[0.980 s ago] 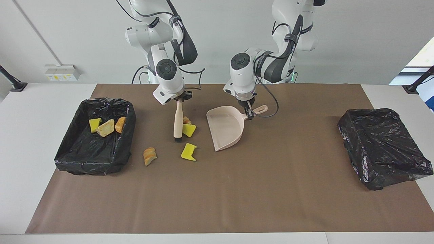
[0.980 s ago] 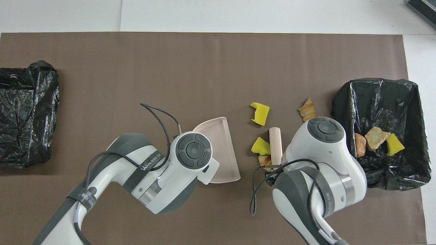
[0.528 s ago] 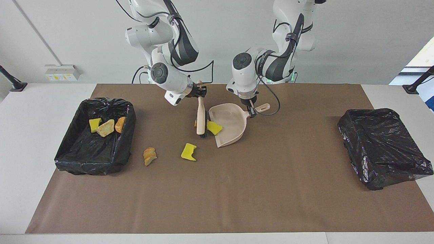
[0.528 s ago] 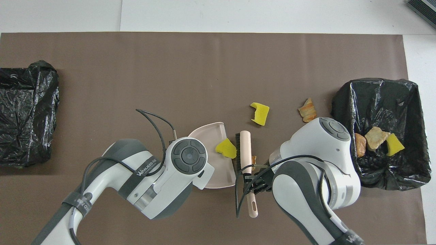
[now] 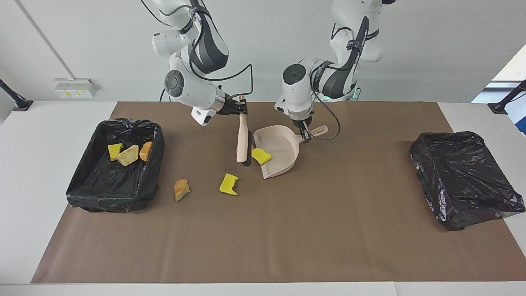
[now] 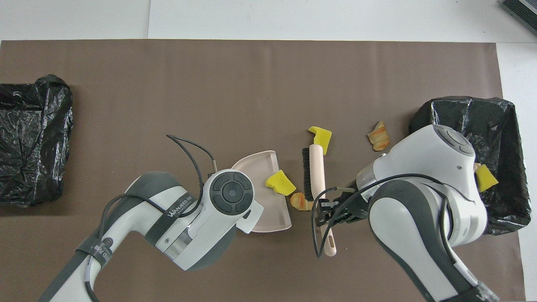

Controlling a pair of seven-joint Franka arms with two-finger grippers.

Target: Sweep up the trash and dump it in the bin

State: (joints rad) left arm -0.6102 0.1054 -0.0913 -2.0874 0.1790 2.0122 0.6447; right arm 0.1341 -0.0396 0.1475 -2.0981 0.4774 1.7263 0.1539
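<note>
facing view. my right claw is clamped on the handle of the brush, which hangs bristles-down with its long axis running away from me, the bristle edge turned toward the dustpan. my left claw is closed on the dustpan's handle, the pan's open mouth turned toward the brush. one yellow wedge lies on the pan's lip, just beside the bristles. on the worktop, farther from me: a second yellow wedge and a bread-like chunk, the latter near the lined bin at my right arm's end, which holds three scraps. a second black bin sits at my left arm's end.

overhead view. brush lies parallel to the pan's mouth. an orange-brown chunk rests between bristles and pan edge, not yet inside. the lip wedge sits half in. the loose wedge lies clear of the brush tip.

judgement: the coming stroke turns on that chunk; it lies on the pan side of the bristles, so a short push toward my left arm should carry it in.
</note>
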